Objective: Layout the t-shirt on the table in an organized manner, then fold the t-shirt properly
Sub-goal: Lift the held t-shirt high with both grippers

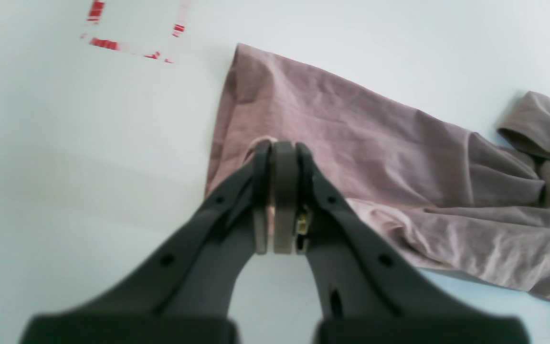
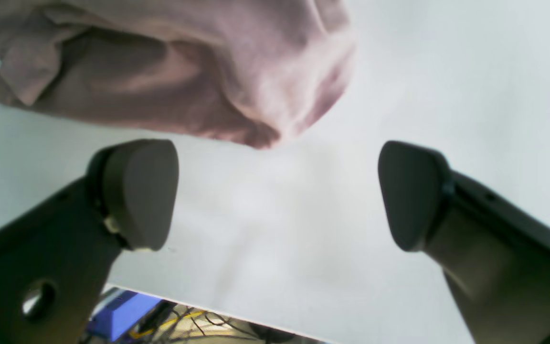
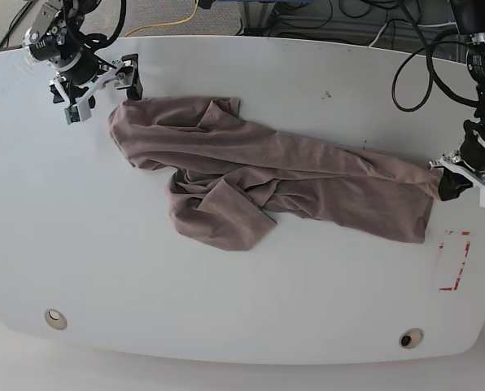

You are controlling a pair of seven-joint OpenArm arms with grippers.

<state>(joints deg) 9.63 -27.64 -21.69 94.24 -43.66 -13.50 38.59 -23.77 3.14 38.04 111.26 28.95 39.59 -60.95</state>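
Observation:
The mauve-brown t-shirt (image 3: 267, 175) lies crumpled and stretched in a long band across the white table (image 3: 242, 309), with a bunched fold (image 3: 222, 216) near the middle. My left gripper (image 3: 448, 186) is shut on the t-shirt's right-hand edge. In the left wrist view a sliver of cloth shows between the pads of the left gripper (image 1: 279, 145), and the t-shirt (image 1: 351, 143) runs away to the right. My right gripper (image 3: 102, 99) stands open just beyond the shirt's upper-left end. Its fingers (image 2: 136, 191) hold nothing, and the t-shirt (image 2: 184, 71) lies just ahead of them.
A red dashed rectangle (image 3: 454, 261) is marked on the table near the left gripper, also seen as the red marks (image 1: 132, 38). Two round holes (image 3: 55, 318) (image 3: 411, 337) sit near the front edge. Cables (image 3: 308, 20) lie beyond the far edge; the table edge (image 2: 208, 306) is close behind the right gripper.

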